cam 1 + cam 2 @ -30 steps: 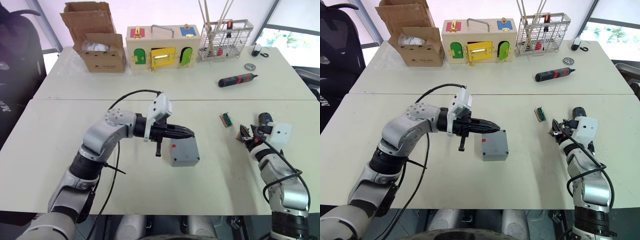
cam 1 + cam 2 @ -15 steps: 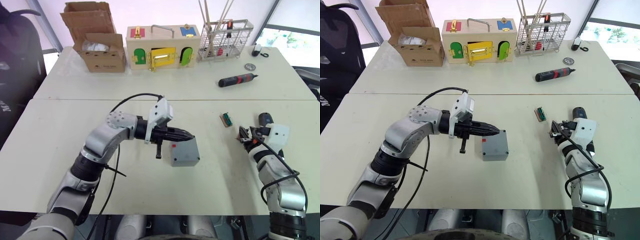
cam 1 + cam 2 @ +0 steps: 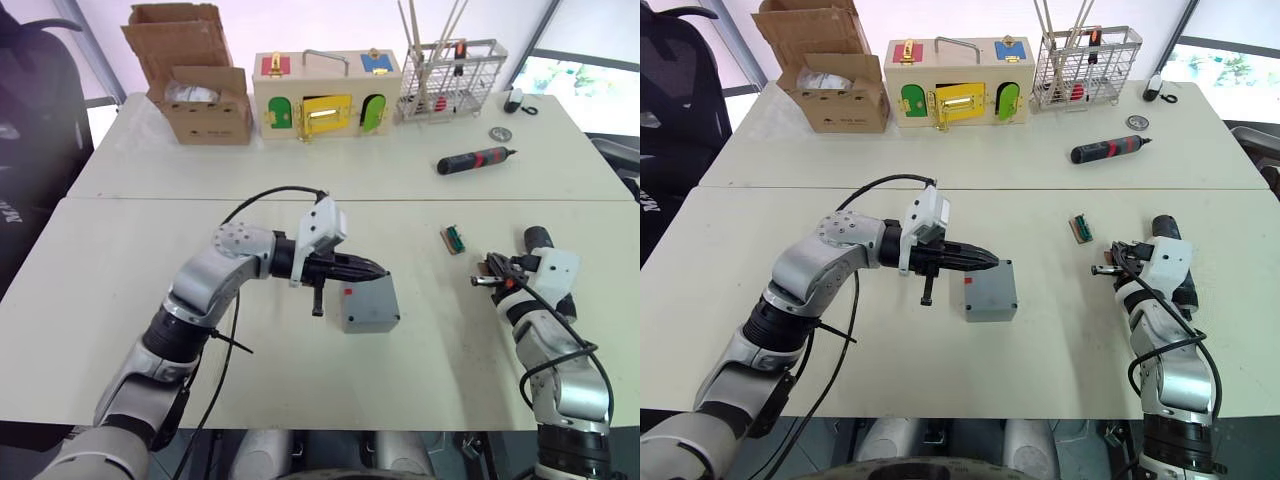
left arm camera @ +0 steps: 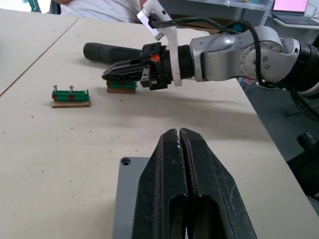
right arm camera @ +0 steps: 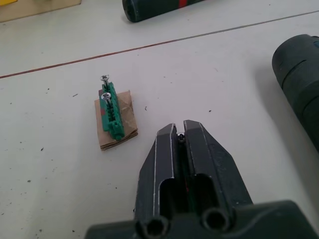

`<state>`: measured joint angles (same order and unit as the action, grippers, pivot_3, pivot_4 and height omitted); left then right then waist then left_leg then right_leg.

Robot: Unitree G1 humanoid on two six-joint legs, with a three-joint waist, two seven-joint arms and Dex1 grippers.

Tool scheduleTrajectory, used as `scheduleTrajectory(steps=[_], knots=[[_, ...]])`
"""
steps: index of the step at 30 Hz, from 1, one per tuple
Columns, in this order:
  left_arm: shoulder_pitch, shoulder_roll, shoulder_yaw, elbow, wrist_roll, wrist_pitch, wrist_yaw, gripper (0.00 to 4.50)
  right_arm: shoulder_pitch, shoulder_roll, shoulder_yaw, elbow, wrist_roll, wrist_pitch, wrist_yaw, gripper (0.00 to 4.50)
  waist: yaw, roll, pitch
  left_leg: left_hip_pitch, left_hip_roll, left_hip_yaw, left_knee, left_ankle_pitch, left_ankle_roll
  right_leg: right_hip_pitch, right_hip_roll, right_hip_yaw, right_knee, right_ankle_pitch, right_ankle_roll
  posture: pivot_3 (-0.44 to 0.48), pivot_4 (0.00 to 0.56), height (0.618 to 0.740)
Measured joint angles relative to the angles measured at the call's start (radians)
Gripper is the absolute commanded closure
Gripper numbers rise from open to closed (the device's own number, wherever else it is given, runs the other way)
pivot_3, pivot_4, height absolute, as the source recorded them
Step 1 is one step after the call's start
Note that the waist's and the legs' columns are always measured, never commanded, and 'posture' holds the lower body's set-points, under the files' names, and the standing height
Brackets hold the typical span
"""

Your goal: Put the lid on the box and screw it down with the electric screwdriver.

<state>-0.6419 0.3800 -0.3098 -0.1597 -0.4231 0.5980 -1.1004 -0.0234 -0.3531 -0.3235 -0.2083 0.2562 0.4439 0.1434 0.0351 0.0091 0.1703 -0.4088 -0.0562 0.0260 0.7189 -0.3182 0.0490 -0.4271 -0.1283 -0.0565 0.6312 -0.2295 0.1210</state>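
The grey box stands mid-table with a red mark on its side. Its flat grey top, the lid, shows a corner screw hole. My left gripper is shut, its tips lying over the lid's far edge. The black electric screwdriver lies on the table at the right, just beyond my right gripper. That gripper is shut on a small screw and hovers over a cardboard-backed green screw holder.
A second green screw holder lies left of the right gripper. A black-and-red screwdriver lies farther back. A cardboard box, a wooden box with coloured doors and a wire rack line the far edge.
My right gripper has moved slightly down towards the screw holder under it, with the screw at its tips. The left gripper has barely shifted on the lid.
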Motion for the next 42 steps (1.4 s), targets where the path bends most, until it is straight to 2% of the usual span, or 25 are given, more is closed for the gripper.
scheduleTrajectory(steps=[13,25,30,34,37,42], knots=[[0.0,0.0,-0.001,0.0,0.001,-0.002,0.0,4.5,0.0,0.0,-0.001,-0.019,0.004,0.018,-0.014,4.47,0.0,0.0,0.0,0.0,0.0,0.0,0.0,0.0,0.0,0.0,0.0,0.0,0.0,0.0,0.0,0.0,0.15,0.694],[0.0,0.001,-0.015,0.012,0.005,-0.023,-0.001,4.5,-0.047,-0.023,-0.047,-0.188,0.046,0.129,-0.041,4.47,0.001,0.0,0.0,0.0,0.0,0.0,0.0,0.0,0.0,0.0,0.0,0.0,0.0,0.0,0.0,0.0,0.15,0.694],[-0.011,0.056,-0.009,0.056,0.022,-0.038,-0.011,4.5,-0.07,-0.096,-0.045,-0.326,0.142,0.219,0.038,4.47,-0.002,0.0,0.0,0.0,0.001,0.0,-0.001,0.0,0.0,-0.001,0.001,0.0,0.0,0.0,0.0,0.0,0.15,0.694],[-0.021,0.131,0.011,0.085,0.046,-0.073,-0.039,4.5,-0.085,-0.144,-0.001,-0.444,0.265,0.304,0.132,4.47,-0.003,0.0,0.0,0.0,0.001,0.0,-0.002,0.0,0.0,-0.001,0.001,0.0,-0.001,0.0,0.0,0.0,0.15,0.694],[-0.011,0.187,0.015,0.1,0.059,-0.089,-0.063,4.5,-0.105,-0.145,0.092,-0.505,0.362,0.38,0.182,4.47,-0.008,0.0,0.0,0.0,0.001,0.0,-0.002,0.0,0.001,-0.001,0.001,0.0,-0.001,0.0,0.0,0.0,0.15,0.694],[0.014,0.199,0.025,0.095,0.061,-0.084,-0.067,4.5,-0.119,-0.14,0.185,-0.525,0.408,0.428,0.187,4.47,0.004,0.0,0.0,-0.001,0.0,0.0,-0.001,-0.001,0.002,-0.001,0.0,0.0,-0.001,0.0,0.0,0.0,0.15,0.694]])
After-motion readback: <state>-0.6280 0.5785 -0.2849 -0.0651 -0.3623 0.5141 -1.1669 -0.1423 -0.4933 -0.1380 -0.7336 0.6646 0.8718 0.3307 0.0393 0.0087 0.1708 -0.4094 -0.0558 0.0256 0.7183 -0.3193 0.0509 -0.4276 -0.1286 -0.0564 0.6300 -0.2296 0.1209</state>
